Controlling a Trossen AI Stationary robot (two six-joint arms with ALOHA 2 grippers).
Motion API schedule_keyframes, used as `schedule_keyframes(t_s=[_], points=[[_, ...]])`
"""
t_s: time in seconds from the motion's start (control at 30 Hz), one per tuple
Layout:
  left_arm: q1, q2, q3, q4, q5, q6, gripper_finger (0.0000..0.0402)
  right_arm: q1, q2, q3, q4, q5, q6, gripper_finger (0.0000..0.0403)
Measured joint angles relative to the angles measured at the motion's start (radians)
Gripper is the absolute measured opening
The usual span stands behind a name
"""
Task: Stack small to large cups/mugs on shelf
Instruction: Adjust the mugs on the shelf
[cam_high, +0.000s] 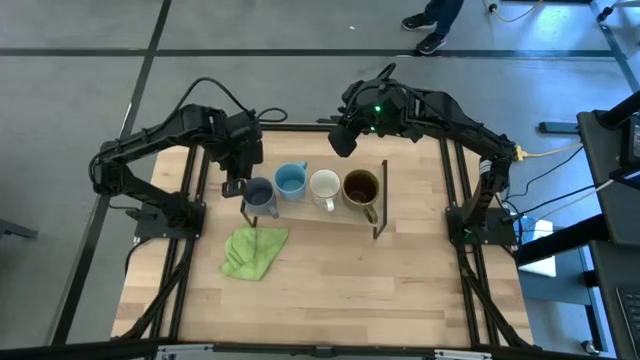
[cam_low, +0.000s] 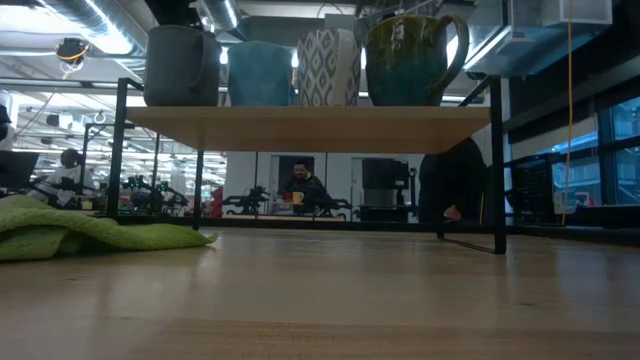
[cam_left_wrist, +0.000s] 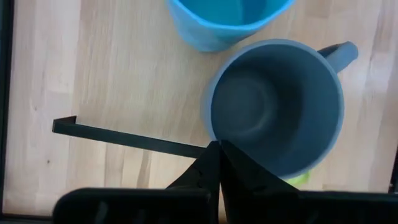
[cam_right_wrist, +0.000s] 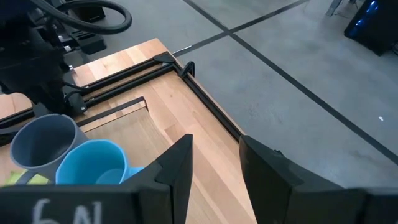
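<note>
Four mugs stand upright in a row on the shelf (cam_high: 310, 213): a grey-blue one (cam_high: 259, 193), a light blue one (cam_high: 291, 181), a white one (cam_high: 324, 187) and a larger brown one (cam_high: 361, 187). In the low view they show as grey (cam_low: 180, 66), blue (cam_low: 260, 73), patterned white (cam_low: 328, 68) and dark green (cam_low: 410, 60). My left gripper (cam_left_wrist: 217, 149) is shut, pointing down at the left rim of the grey-blue mug (cam_left_wrist: 273, 106). My right gripper (cam_right_wrist: 214, 168) hangs open above the shelf's far side, nothing between its fingers. My left gripper's shut fingertips (cam_left_wrist: 219, 155) come from above at the outer rim (cam_left_wrist: 211, 134) of the grey-blue mug, on the side away from its handle. Whether they touch the rim, I cannot tell. The mug stands upright on the shelf board.
A crumpled green cloth (cam_high: 253, 250) lies on the table just in front of the shelf's left end. The shelf's black wire frame end (cam_left_wrist: 124, 138) runs right beside my left gripper. Bare tabletop (cam_high: 400, 290) spreads toward the near edge.
</note>
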Motion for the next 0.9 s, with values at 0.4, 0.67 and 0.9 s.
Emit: schedule_keyframes(t_s=[0.4,0.67,0.9], points=[[0.000,0.000,0.000,0.005,0.019,-0.013,0.0045,0.000,0.000,0.000,0.000,0.000,0.001,0.0133],[0.000,0.000,0.000,0.008,0.024,-0.025,0.0055,0.000,0.000,0.000,0.000,0.000,0.001,0.0133],[0.000,0.000,0.000,0.008,0.025,-0.043,0.0055,0.000,0.000,0.000,0.000,0.000,0.000,0.0133]])
